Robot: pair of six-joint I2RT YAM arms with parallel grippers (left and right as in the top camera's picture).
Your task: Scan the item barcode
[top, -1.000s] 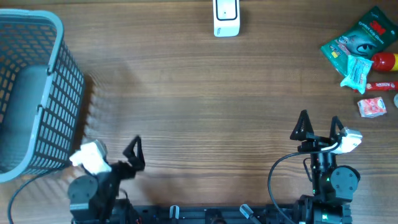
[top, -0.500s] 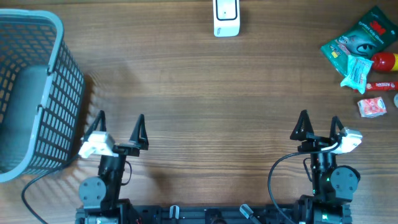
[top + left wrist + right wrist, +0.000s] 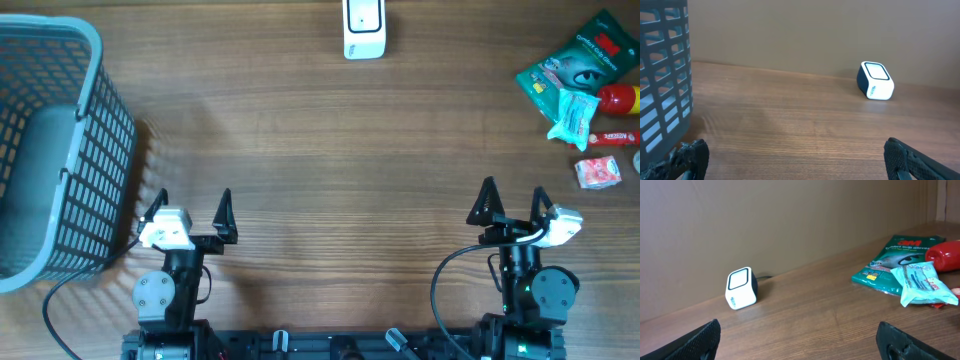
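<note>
The white barcode scanner (image 3: 364,28) stands at the far edge of the table, its window up; it also shows in the left wrist view (image 3: 875,80) and the right wrist view (image 3: 741,289). The items lie in a pile at the far right: a green 3M glove pack (image 3: 577,62) (image 3: 900,255), a light-teal packet (image 3: 575,115) (image 3: 925,282), a red bottle (image 3: 620,98) (image 3: 944,255) and a small red packet (image 3: 598,172). My left gripper (image 3: 192,200) (image 3: 794,150) and right gripper (image 3: 513,192) (image 3: 797,330) rest near the front edge, both open with nothing between the fingers.
A grey plastic basket (image 3: 100,170) (image 3: 665,75) stands at the left edge, just left of my left gripper. A thin red stick pack (image 3: 612,138) lies among the items. Bare wood stretches between the grippers and the scanner.
My left arm has swung forward from a turned pose to pointing straight ahead beside the basket. The right arm and the items have not moved.
</note>
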